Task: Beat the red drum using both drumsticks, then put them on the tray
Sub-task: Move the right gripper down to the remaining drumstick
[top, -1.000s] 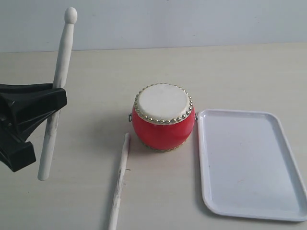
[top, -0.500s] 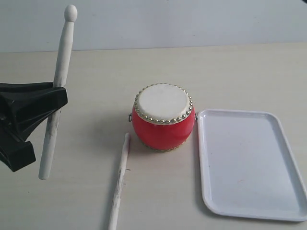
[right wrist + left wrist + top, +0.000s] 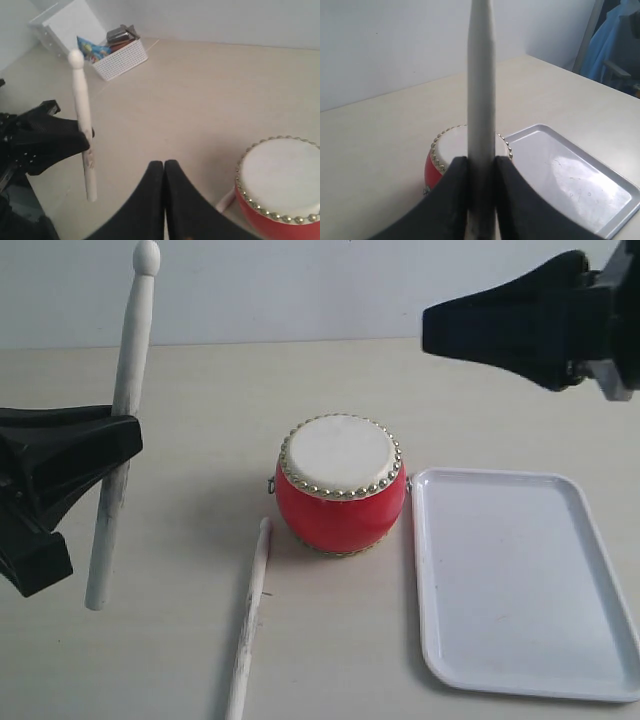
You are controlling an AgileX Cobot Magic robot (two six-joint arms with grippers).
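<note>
The red drum with its cream skin and silver studs stands mid-table, also in the left wrist view and the right wrist view. My left gripper is shut on one white drumstick, held nearly upright, left of the drum; that stick fills the left wrist view between the fingers. The second drumstick lies on the table, its tip near the drum's front left. The white tray lies just right of the drum. My right gripper hangs high at the upper right, shut and empty.
A white perforated basket with packets and a white box stand at the table's far side in the right wrist view. A blue garment hangs beyond the table in the left wrist view.
My right gripper has come into the exterior view at the upper right. The left gripper and its drumstick have risen slightly. Drum, tray and the lying stick have not moved.
</note>
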